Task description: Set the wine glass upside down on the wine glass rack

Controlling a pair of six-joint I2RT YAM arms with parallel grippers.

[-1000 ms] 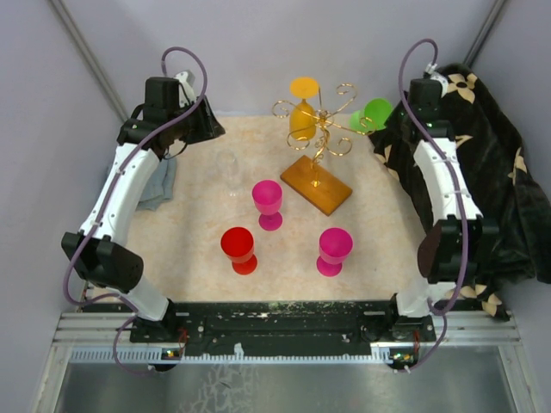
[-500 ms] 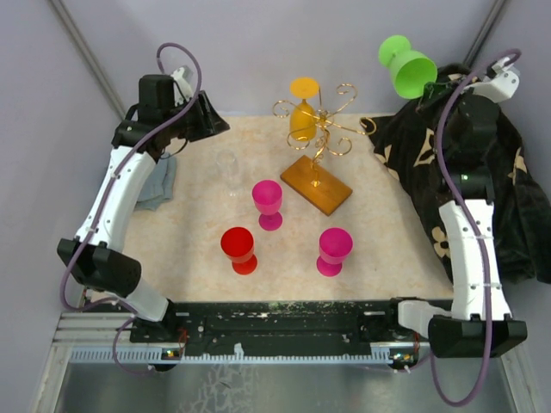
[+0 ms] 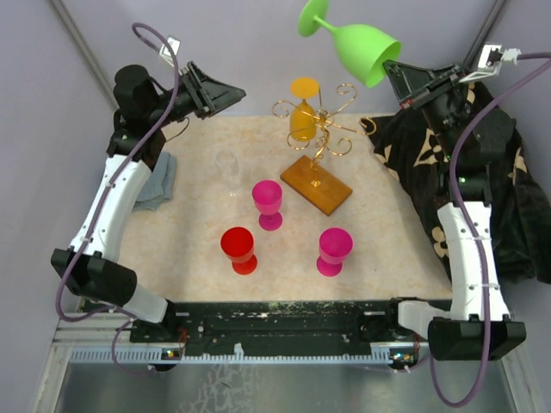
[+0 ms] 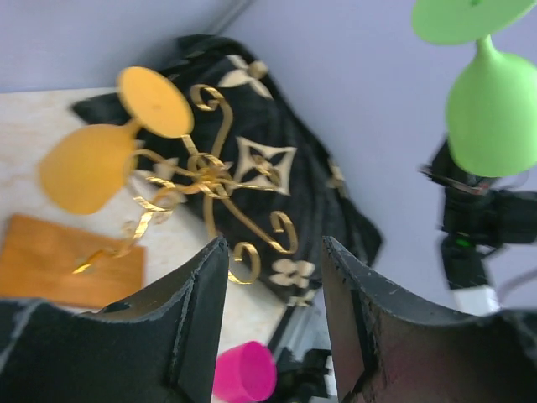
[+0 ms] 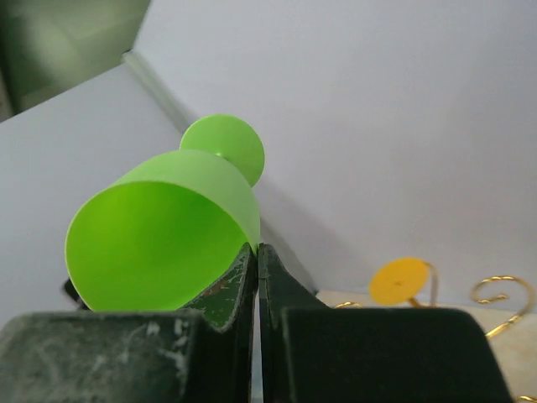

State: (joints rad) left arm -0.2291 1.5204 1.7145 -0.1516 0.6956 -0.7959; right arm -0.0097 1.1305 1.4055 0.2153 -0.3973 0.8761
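The green wine glass (image 3: 362, 47) (image 5: 159, 235) (image 4: 493, 109) hangs high in the air at the back right, lying sideways with its foot to the left. My right gripper (image 3: 389, 67) (image 5: 258, 248) is shut on its rim, one finger inside the bowl. The gold wire wine glass rack (image 3: 320, 129) (image 4: 210, 168) stands on its amber base (image 3: 315, 183) at the table's back middle, below and left of the glass. An orange glass (image 3: 302, 116) (image 4: 84, 168) hangs upside down on it. My left gripper (image 3: 237, 90) (image 4: 275, 252) is open and empty, raised left of the rack.
A clear glass (image 3: 228, 168), two pink glasses (image 3: 268, 200) (image 3: 334, 248) and a red glass (image 3: 238, 248) stand upright on the table in front of the rack. A black patterned cloth (image 3: 491, 172) covers the right side. A grey cloth (image 3: 159, 185) lies at the left.
My right arm has swung up, carrying the green glass from beside the rack to high above the table. My left arm has also risen, its gripper still open.
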